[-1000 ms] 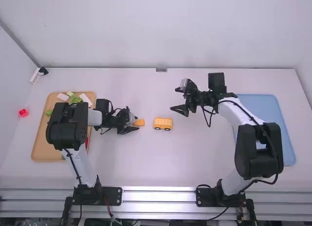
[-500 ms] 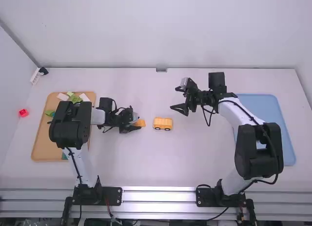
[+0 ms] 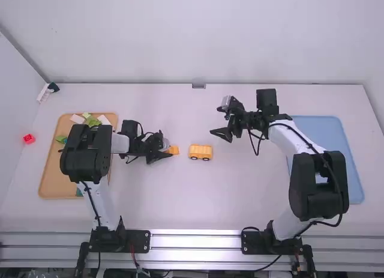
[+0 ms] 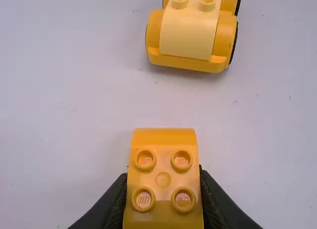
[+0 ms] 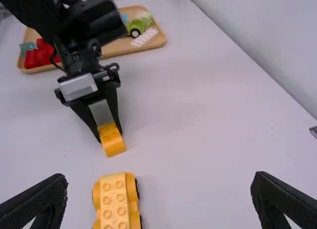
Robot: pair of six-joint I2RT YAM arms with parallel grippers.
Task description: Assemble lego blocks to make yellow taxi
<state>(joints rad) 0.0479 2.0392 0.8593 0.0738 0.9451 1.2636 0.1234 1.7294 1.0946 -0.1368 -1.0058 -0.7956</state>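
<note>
High view: On the white counter (image 3: 180,200), my left hand (image 3: 169,152) grasps an orange-yellow block (image 3: 174,150) near the wheeled yellow piece (image 3: 200,152), a gap between them. My right hand (image 3: 216,120), released, hangs beyond that piece, between it and the blue tray (image 3: 350,170).

Left wrist view: The block, studs up, sits clamped between my left hand's fingers (image 4: 111,202), apart from the wheeled piece.

Right wrist view: My right hand's fingers (image 5: 42,204) stand wide apart; red blocks (image 5: 42,55) and a green wheeled piece (image 5: 136,26) lie in the wooden tray (image 5: 157,40).
</note>
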